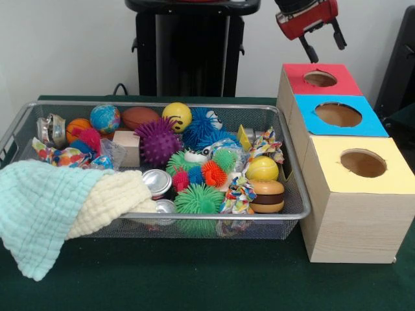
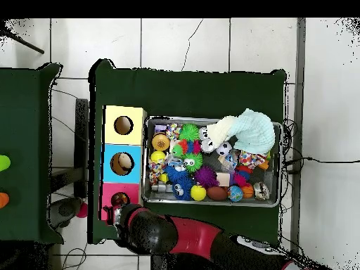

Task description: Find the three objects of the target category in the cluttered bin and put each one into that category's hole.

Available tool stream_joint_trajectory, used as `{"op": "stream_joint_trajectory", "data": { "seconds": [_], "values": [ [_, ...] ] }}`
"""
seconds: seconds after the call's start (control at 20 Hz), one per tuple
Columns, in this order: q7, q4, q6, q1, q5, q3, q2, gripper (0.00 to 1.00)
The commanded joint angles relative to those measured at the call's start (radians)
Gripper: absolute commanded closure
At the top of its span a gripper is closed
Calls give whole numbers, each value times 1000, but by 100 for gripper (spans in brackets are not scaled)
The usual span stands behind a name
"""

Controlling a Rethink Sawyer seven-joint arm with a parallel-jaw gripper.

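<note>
The red and black tool [image 1: 321, 44] hangs in the air above the red top of the first wooden box [image 1: 320, 79], over its round dark hole [image 1: 320, 78]. Its two thin black fingers [image 1: 308, 48] are spread apart and hold nothing. Next come a blue-topped box [image 1: 337, 115] and a yellow-topped box [image 1: 358, 194], all in a row on the dark green bench [image 1: 194, 278]. Beside them sits a big silver wire basket [image 1: 295, 194] full of spiky balls, smooth balls, cans and a toy burger [image 1: 266, 196]. A soft pale green and cream cloth [image 1: 58, 210] hangs over its front corner.

Arm [image 1: 305, 13] cut off; cloth [image 1: 65, 207] perhaps hiding toys.
</note>
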Motion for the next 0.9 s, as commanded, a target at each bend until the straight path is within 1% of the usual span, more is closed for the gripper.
{"op": "stream_joint_trajectory", "data": {
  "seconds": [0.05,0.1,0.15,0.2,0.25,0.3,0.35,0.4,0.5,0.55,0.6,0.65,0.75,0.85,0.9],
  "values": [
    [96,-141,128,90,-2,-193,-119,0],
    [68,-158,148,116,-14,-237,-142,0],
    [2,-203,191,177,-59,-331,-175,0],
    [-17,-222,197,205,-84,-377,-187,0],
    [-40,-262,223,266,-125,-466,-198,0],
    [-35,-278,216,290,-145,-500,-202,0],
    [-33,-316,213,352,-181,-586,-199,0],
    [-25,-334,207,369,-214,-609,-195,0],
    [3,-347,146,392,-251,-645,-187,0],
    [3,-359,114,408,-283,-662,-187,0],
    [14,-370,123,417,-296,-671,-187,0],
    [44,-374,122,433,-284,-691,-188,0],
    [77,-380,124,443,-285,-701,-192,0],
    [98,-380,107,442,-288,-695,-197,0],
    [97,-386,119,446,-293,-699,-198,0]
  ]
}}
